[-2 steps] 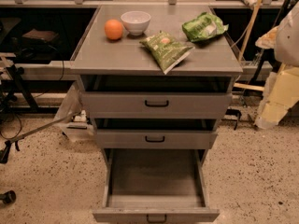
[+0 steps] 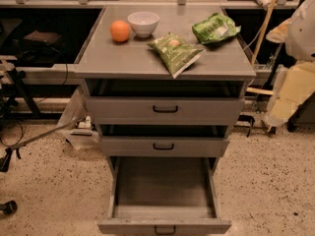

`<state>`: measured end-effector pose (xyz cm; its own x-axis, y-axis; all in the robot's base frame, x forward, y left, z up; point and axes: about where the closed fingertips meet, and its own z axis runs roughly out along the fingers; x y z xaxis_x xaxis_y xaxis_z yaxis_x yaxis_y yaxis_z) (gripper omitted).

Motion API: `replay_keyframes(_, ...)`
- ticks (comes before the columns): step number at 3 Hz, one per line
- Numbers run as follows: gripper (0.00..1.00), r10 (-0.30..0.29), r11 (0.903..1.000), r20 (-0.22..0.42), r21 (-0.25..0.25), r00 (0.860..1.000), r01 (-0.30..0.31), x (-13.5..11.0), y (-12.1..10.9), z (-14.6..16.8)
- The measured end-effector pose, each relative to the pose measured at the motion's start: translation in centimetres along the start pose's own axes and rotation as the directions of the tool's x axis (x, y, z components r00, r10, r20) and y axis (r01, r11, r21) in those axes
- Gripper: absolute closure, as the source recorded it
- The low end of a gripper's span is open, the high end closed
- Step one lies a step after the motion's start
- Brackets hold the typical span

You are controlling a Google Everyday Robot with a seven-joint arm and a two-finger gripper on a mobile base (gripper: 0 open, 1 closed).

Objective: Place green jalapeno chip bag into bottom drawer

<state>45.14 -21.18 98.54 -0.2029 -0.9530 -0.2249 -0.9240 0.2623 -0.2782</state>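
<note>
Nearest, the bottom drawer [image 2: 164, 191] is standing pulled out, below two shallower drawers [image 2: 165, 109]. On the cabinet top [image 2: 123, 58] the green jalapeno chip bag [image 2: 175, 53] is lying near the front edge. Farther back are sitting one orange [image 2: 120, 31], one white bowl [image 2: 143, 22] and one brighter green bag [image 2: 215, 28]. The gripper is at the right side of the view, standing open.

Worktop [image 2: 123, 58]: the orange [image 2: 120, 31] sits near the back-left corner, with the bowl [image 2: 143, 23] just right of it. The chip bag [image 2: 175, 52] lies at centre, one corner reaching the front edge. The second bag [image 2: 215, 28] lies near the back-right corner. Below, under two upper drawers [image 2: 165, 109], the bottom drawer [image 2: 162, 186] stands pulled out. The gripper is in view at the right.
</note>
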Motion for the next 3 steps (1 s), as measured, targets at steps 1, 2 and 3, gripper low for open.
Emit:
replay_keyframes(1,0.0,-0.034,0.9977,0.118,0.063,0.992,0.027,-3.2,-5.2,0.3)
replay_keyframes(2,0.0,-0.037,0.986,0.305,0.166,0.952,-0.015,-6.4,-12.1,-0.9)
replay_keyframes(3,0.0,-0.007,0.968,0.463,0.226,0.886,-0.11,-8.3,-18.1,-2.0)
